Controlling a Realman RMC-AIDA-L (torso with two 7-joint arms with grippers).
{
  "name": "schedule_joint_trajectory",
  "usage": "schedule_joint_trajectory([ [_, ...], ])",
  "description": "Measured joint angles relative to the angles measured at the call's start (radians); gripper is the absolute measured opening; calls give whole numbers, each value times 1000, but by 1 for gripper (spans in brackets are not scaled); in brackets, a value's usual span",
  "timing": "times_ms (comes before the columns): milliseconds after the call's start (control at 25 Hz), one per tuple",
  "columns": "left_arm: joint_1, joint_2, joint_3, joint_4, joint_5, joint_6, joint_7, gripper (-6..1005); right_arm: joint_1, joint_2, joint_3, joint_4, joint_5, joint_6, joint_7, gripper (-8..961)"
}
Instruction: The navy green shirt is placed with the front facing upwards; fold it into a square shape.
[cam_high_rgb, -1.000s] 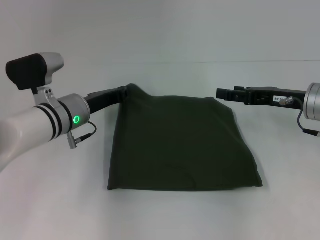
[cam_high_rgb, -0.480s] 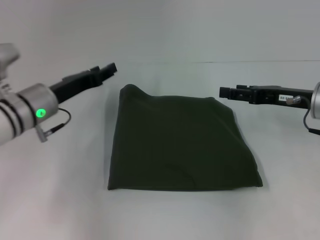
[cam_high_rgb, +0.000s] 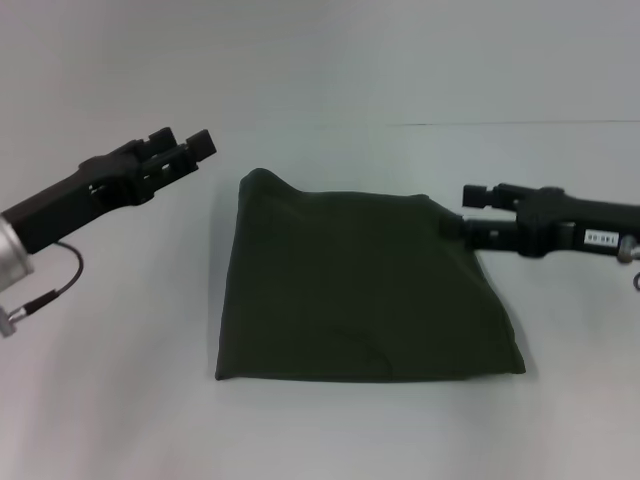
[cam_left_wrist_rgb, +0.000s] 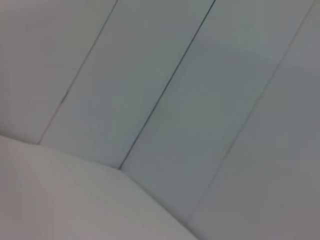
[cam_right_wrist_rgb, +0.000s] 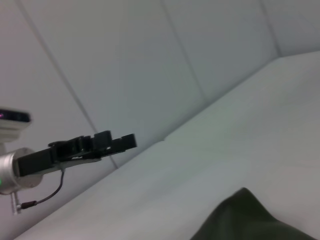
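The dark olive-green cotton shirt (cam_high_rgb: 360, 290) lies folded into a rough four-sided pad on the plain pale grey surface (cam_high_rgb: 120, 400), its near edge straight and doubled, its far left corner peaked a little higher than the rest. No lettering or sleeve shows, so the printed front looks to be tucked inside; the fold appears close to done, though the outline is wider at the near edge than the far one and not a true square.

The left hand (cam_high_rgb: 190, 148) hangs above the surface, up and away from the peaked corner, which sits just below and to its inner side. Its fingers look parted with nothing between them. It touches no cloth, and seems held clear so the fabric can settle undisturbed.

The right hand (cam_high_rgb: 470, 212) is raised near the far right corner of the shirt, the tips clear of the cloth edge. Its fingers are parted, not nipping the fabric.

Around the pad the surface is bare on every side, with open room beside each hand's outer flank and toward the back wall (cam_right_wrist_rgb: 125, 60). The right-hand slanting edge is the one that would need squaring.
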Motion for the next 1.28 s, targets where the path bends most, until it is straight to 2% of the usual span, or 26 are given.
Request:
schedule_joint_trajectory([
  [120, 24, 0, -21, 3, 2, 84, 27, 755, -13, 23, 5, 1, 0, -28, -55, 946],
  [280, 58, -1, -27, 5, 8, 189, 115, 824, -12, 38, -21, 4, -10, -50, -68, 938],
  [440, 83, -4, -27, 6, 77, 295, 264, 821, -5, 39, -92, 4, -15, -59, -64, 938],
  [680, 81, 0, -27, 24, 220, 337, 274, 817, -2, 40, -174, 2, -18, -69, -57, 938],
  [1280, 78, -3, -16, -17, 301, 365, 259, 815, -16, 36, -186, 11, -123, -91, -65, 938],
])
